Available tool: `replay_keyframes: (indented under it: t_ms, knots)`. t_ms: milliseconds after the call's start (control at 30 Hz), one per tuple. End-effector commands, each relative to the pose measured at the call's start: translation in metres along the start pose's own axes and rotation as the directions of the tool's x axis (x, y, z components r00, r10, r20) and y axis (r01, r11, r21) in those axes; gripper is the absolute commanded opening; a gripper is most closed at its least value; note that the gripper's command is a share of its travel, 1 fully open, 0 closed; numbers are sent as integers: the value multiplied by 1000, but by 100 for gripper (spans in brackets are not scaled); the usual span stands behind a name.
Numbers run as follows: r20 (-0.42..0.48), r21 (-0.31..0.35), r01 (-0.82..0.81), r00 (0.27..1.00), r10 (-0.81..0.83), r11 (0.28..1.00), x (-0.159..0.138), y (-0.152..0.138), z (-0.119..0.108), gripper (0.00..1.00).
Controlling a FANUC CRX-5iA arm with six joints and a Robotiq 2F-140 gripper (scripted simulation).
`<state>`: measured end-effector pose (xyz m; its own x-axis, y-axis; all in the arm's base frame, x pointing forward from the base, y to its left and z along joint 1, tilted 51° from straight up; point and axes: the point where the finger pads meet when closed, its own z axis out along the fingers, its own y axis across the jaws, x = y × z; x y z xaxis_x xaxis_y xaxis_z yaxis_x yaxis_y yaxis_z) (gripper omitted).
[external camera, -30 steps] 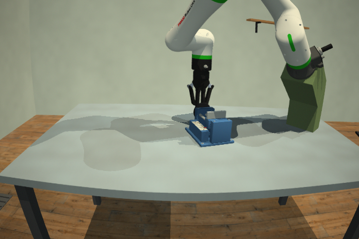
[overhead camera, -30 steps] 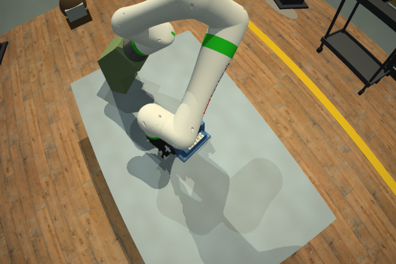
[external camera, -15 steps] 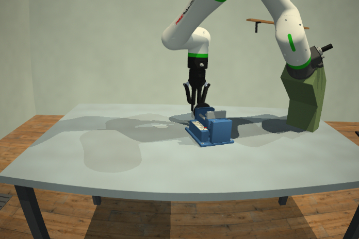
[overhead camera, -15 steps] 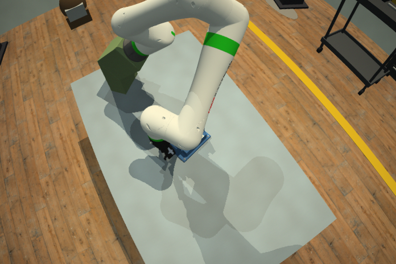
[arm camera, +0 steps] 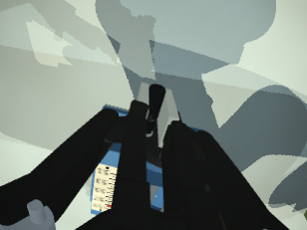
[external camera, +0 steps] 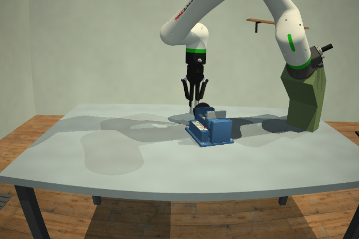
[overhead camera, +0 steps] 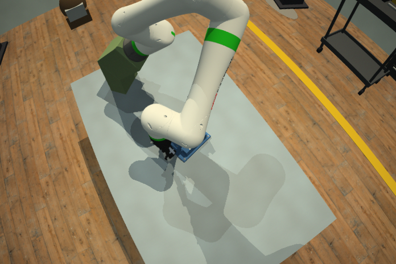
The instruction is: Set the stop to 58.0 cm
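A blue stop fixture (external camera: 211, 129) stands mid-table, with a white scale strip (external camera: 199, 125) on its side and a grey stop block (external camera: 213, 114) on top. A black handwheel (external camera: 201, 106) sits at its far end. My gripper (external camera: 195, 103) points straight down at the handwheel and is shut on the handwheel's handle. In the wrist view the dark fingers close around a thin black knob (arm camera: 154, 99), with the scale strip (arm camera: 106, 187) and blue body below. In the overhead view the forearm hides most of the fixture (overhead camera: 190, 149); the gripper (overhead camera: 167, 153) shows at its left end.
The arm's green base block (external camera: 304, 98) stands at the table's back right. A black shelf cart (overhead camera: 370, 46) stands on the floor past a yellow line (overhead camera: 329, 106). The fixture is the only loose item on the grey table.
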<state>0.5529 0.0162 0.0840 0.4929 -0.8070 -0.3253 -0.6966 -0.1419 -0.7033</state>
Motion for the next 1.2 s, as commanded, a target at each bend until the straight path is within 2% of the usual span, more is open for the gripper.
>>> replay_keyframes:
  t_ms: [0,667,1167]
  knots:
    - [0,0,0,1000,0,1000,0,0,-7,4]
    - [0,0,0,1000,0,1000,0,14,-28,4]
    - [0,0,0,1000,0,1000,0,32,-32,4]
